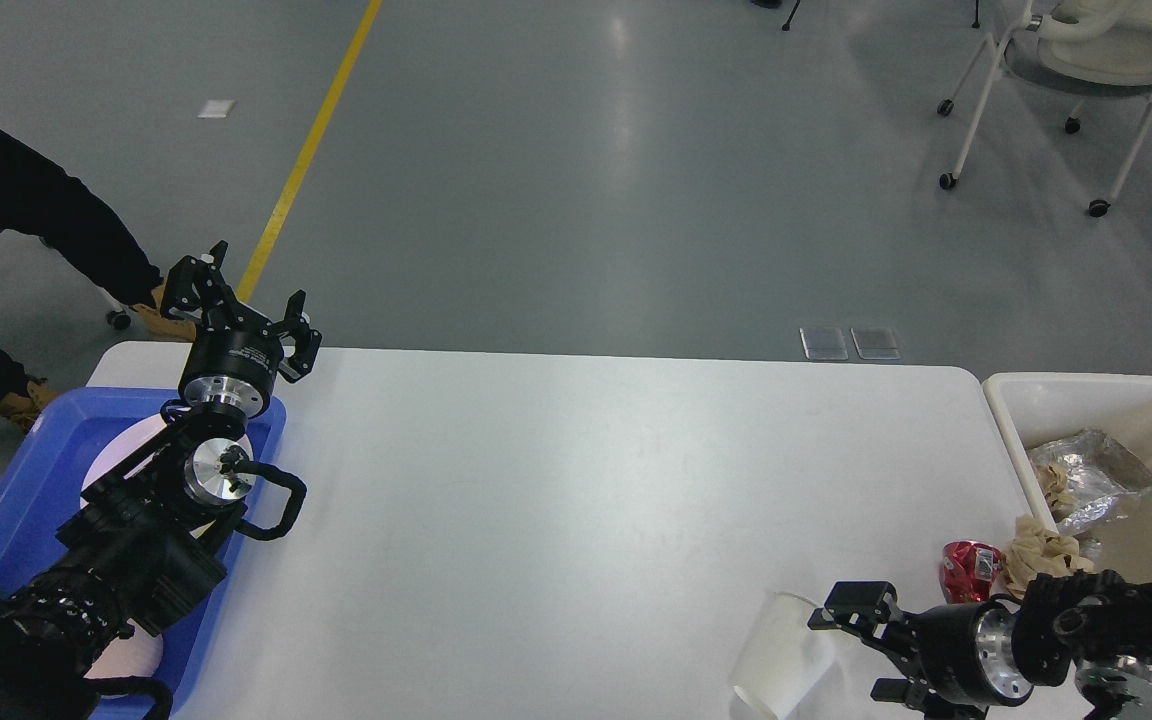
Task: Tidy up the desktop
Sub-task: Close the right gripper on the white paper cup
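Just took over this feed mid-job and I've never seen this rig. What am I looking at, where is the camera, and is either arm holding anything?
This single view comes from the robot's own head, looking forward and down over the desktop, a large white tabletop. The two black arms are the robot's own.

The left gripper is raised over the far left corner with its fingers apart and nothing between them. Below that arm sits a blue tray with a white plate in it.

The right gripper is low at the near right, its fingers spread around the side of a white paper cup that lies tipped over. It has not clearly closed on the cup.

Nearby lie a red wrapper and a crumpled tan napkin. The off-white bin at the right edge holds foil and more paper.
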Tool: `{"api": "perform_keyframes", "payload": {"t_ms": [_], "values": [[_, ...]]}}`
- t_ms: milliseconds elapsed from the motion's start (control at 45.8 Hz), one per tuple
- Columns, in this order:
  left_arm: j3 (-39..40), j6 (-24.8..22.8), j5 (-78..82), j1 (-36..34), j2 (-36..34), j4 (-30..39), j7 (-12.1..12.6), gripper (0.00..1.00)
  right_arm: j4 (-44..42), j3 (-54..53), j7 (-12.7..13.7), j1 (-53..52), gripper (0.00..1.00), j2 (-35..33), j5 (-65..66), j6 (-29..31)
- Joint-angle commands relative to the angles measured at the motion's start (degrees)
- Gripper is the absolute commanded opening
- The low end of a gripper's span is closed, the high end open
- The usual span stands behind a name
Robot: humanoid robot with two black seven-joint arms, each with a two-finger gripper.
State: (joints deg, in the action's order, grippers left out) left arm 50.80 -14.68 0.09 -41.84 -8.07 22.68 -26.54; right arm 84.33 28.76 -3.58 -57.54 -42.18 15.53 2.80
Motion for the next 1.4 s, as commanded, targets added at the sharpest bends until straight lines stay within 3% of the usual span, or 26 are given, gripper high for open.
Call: {"api": "perform_keyframes", "payload": {"t_ms": [0, 415, 459, 568, 612, 962, 1137, 1268, 1377], "values": [[0.0, 0.0, 0.0, 0.0, 0.0, 0.1, 0.0, 0.97, -0.9, -0.1, -0.6, 0.2, 1.00, 2.7, -0.1, -0.7], [0.0, 0.0, 0.0, 0.0, 0.0, 0.0, 0.0, 0.97, -9.7, -0.1, -0.6, 4.4, 0.97, 10.5, 0.1, -3.2], [0.0, 0.0, 0.0, 0.0, 0.0, 0.0, 0.0, 0.97, -10.0, -0.1, -0.7, 5.0, 0.87, 10.8, 0.1, -3.9], [0.0, 0.0, 0.0, 0.0, 0.0, 0.0, 0.0, 0.97, -10.2, -0.1, -0.8, 6.0, 0.22, 11.1, 0.2, -5.1], [0.0, 0.0, 0.0, 0.0, 0.0, 0.0, 0.0, 0.97, -10.2, -0.1, -0.8, 6.0, 0.01, 10.9, 0.3, -5.1], [0.0, 0.0, 0.0, 0.0, 0.0, 0.0, 0.0, 0.97, -7.1, -1.3, -0.8, 4.6, 0.00, 7.9, 0.6, -7.9], [0.0, 0.0, 0.0, 0.0, 0.0, 0.0, 0.0, 0.97, -0.4, -0.5, -1.4, -3.4, 0.00, -0.1, 1.0, -6.5], [0.0, 0.0, 0.0, 0.0, 0.0, 0.0, 0.0, 0.97, 2.1, 2.7, -1.2, -15.3, 0.00, -4.7, 0.9, -0.2], [0.0, 0.0, 0.0, 0.0, 0.0, 0.0, 0.0, 0.97, 2.3, 8.1, -1.2, -28.8, 0.00, -5.8, 1.0, 10.7]]}}
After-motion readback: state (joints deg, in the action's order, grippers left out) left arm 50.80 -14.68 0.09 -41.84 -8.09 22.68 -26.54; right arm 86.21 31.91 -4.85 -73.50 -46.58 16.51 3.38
